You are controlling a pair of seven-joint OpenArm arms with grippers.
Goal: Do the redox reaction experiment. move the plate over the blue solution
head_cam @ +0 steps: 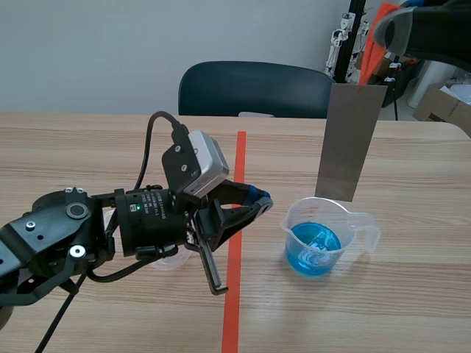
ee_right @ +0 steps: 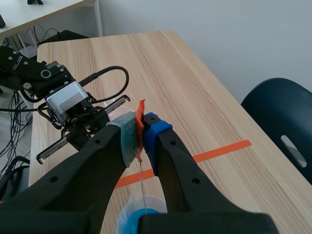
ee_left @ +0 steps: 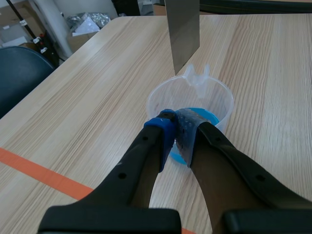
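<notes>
The metal plate (head_cam: 352, 140) hangs upright over the right half of the worktop (head_cam: 412, 294). It hangs below the right gripper (ee_right: 141, 129), which clamps the orange tab at its top edge between its pads.

The plate's lower edge sits just above the far rim of the clear beaker (head_cam: 352, 243). From here I cannot tell whether it touches the rim. The beaker stands right of the orange tape line (head_cam: 234, 279), well in from the far edge, with blue solution (head_cam: 313, 250) pooled in its bottom.

The left gripper (ee_left: 174, 127) lies low across the tape line, its fingers pressed together on nothing and its tips just beside the beaker's near wall. A dark chair (head_cam: 254, 88) stands behind the far edge.
</notes>
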